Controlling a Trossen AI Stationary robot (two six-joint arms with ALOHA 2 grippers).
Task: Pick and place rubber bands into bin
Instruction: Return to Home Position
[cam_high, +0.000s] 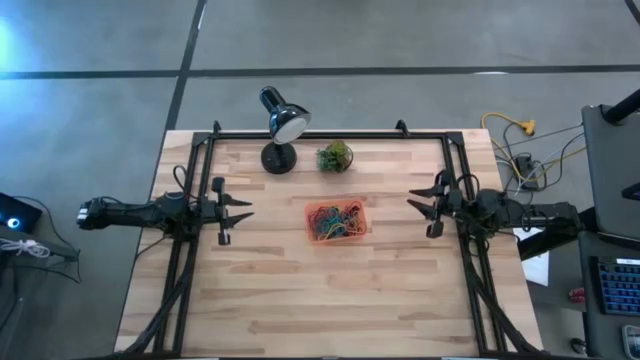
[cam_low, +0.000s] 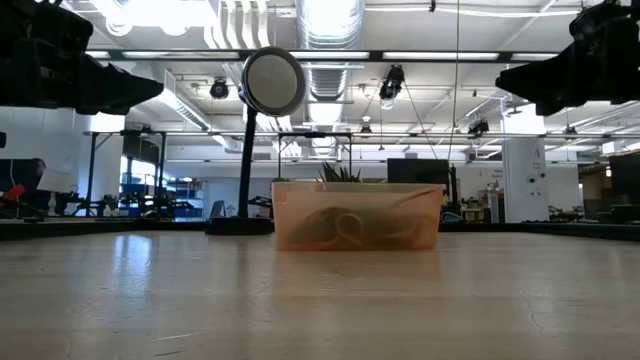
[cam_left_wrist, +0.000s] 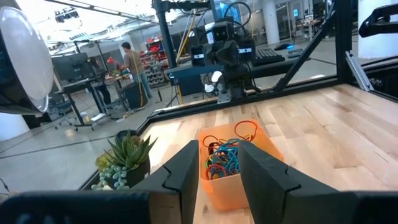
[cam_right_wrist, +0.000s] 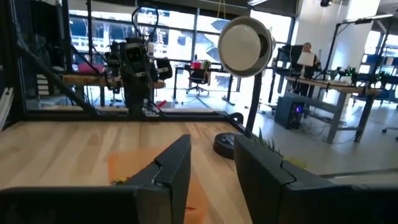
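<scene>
The bin (cam_high: 362, 208) is seen near the middle of the table (cam_high: 300, 300), with a tangle of rubber bands (cam_high: 335, 223) lying inside it. In the left wrist view red, blue, green and yellow loops (cam_left_wrist: 225, 155) are made out in the bin (cam_left_wrist: 230, 190), one red loop resting against its far wall. In the low view the bands (cam_low: 345, 228) are shown dimly through the bin's translucent side (cam_low: 410, 215).

The left gripper (cam_high: 245, 210) is held at the table's left side, well apart from the bin and pointed towards it. Its jaws are parted by a moderate gap, and nothing is held between them; the bin is framed in that gap in the left wrist view (cam_left_wrist: 219, 149).

The right gripper (cam_high: 416, 202) is held at the right side, also well apart from the bin and facing it. Its jaws are likewise parted, with nothing gripped (cam_right_wrist: 211, 143). In the low view both grippers are seen raised well above the table top.

A lamp (cam_high: 283, 122) is stood behind the bin towards the left, and a plant (cam_high: 335, 156) is set just beside the lamp's base, directly behind the bin. No bands can be made out on the bare wood around the bin.
</scene>
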